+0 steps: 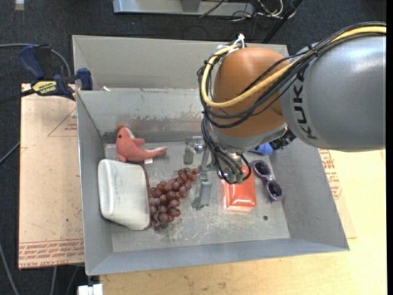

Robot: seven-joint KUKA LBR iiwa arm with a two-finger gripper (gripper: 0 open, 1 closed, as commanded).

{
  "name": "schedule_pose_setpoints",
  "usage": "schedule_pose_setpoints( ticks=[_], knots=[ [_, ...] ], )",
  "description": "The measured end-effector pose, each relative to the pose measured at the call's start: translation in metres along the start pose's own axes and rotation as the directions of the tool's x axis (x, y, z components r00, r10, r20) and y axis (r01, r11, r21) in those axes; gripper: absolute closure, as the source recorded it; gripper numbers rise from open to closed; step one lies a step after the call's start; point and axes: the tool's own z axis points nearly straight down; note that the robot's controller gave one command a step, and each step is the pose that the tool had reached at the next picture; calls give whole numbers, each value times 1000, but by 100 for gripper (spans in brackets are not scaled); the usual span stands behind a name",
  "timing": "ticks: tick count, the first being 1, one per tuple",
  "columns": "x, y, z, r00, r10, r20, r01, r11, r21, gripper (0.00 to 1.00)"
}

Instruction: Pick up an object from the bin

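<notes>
Jaw spread unclear, gripper point(201, 192) between dark red grape bunch point(169, 198) and orange packet point(239, 195)

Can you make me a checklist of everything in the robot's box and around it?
Surface: grey metal bin, floor scuffed.
Job's things: bunch of dark red grapes and orange packet, one on each side of the gripper.
Clutter: pink toy fish, white box, purple sunglasses, small blue thing.
Grippers: gripper low in the bin between grapes and packet; nothing seen in it.
Cables: yellow and black cables looped round the orange wrist cover.
Surroundings: dark floor behind the bin.
</notes>
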Motion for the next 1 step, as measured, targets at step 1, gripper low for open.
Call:
schedule_pose_setpoints(
  ticks=[1],
  knots=[
    [-1,-1,-5,1000,3,8,-3,1000,-1,0]
  ],
)
